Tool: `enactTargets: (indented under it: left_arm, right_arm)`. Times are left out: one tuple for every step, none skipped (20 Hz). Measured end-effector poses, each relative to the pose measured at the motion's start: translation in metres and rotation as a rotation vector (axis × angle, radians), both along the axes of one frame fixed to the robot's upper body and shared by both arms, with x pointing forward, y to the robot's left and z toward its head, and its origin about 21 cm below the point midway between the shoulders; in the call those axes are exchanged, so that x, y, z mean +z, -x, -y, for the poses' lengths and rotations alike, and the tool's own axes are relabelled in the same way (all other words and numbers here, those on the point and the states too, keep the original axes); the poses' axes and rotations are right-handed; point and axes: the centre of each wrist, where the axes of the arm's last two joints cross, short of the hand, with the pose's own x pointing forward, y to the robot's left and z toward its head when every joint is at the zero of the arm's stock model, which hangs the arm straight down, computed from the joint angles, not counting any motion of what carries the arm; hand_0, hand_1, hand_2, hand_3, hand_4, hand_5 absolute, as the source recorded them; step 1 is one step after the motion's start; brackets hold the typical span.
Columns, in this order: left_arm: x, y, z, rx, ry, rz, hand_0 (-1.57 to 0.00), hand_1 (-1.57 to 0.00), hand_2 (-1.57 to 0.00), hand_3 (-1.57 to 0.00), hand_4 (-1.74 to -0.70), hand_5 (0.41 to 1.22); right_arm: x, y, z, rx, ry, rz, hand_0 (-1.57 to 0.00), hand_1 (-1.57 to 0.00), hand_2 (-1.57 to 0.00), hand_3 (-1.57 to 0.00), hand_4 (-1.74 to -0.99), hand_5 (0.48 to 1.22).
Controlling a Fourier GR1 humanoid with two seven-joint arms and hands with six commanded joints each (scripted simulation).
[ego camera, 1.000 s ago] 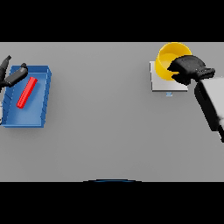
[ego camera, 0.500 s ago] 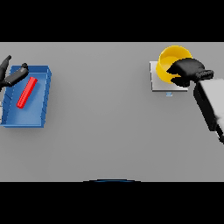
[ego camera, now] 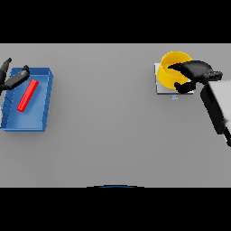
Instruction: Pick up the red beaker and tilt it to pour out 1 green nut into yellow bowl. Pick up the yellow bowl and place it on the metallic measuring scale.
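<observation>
**Yellow bowl already on the scale, right hand at its rim**

Yellow bowl [ego camera: 173, 71] sits on the metallic measuring scale [ego camera: 159, 85] at the far right of the grey table [ego camera: 113, 135], so the last step of the task looks nearly done. The right hand [ego camera: 195, 72] is at the bowl's right side, with its fingers curled over the rim and the thumb below, no longer pinching the wall of the bowl. What seems left, in my judgement, is only to lift the hand away without dragging the bowl off the plate.

The red beaker [ego camera: 27, 95] lies tilted inside the blue tray [ego camera: 43, 108] at the far left, well apart from the bowl. Whether a green nut is in the bowl I cannot tell (the inside shows only yellow from this view), so the pouring step cannot be confirmed.

The left hand [ego camera: 12, 79] hovers at the tray's upper left corner, with fingers spread and holding nothing. Nothing stands between the two sides of the table. The only risk I see is the bowl tipping when the fingers move away from the rim.
</observation>
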Motion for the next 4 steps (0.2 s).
enactTargets:
  left_arm:
    - [0.0023, -0.0030, 0.0040, -0.002, 0.003, 0.000, 0.00, 0.00, 0.00, 0.00, -0.84, 0.755]
    - [0.0037, -0.0019, -0.0017, 0.007, -0.006, 0.002, 0.00, 0.00, 0.00, 0.00, -0.83, 0.759]
    - [0.0032, 0.0002, 0.0011, -0.005, -0.003, 0.007, 0.00, 0.00, 0.00, 0.00, -0.83, 0.760]
    - [-0.0010, -0.0004, 0.0043, -0.004, -0.007, 0.004, 0.00, 0.00, 0.00, 0.00, -0.83, 0.760]
  right_arm:
    - [-0.0035, -0.0002, -0.0046, -0.008, 0.010, -0.006, -0.13, -0.12, -0.10, -0.08, -1.409, 0.804]
    - [-0.0011, -0.0003, -0.0034, -0.012, 0.024, -0.009, -0.10, -0.10, -0.08, -0.07, -1.401, 0.798]
    - [-0.0026, -0.0003, -0.0033, -0.013, 0.031, -0.024, -0.08, -0.08, -0.06, -0.05, -1.395, 0.787]
    - [-0.0027, -0.0003, -0.0052, -0.013, 0.023, -0.021, -0.06, -0.06, -0.05, -0.04, -1.390, 0.779]
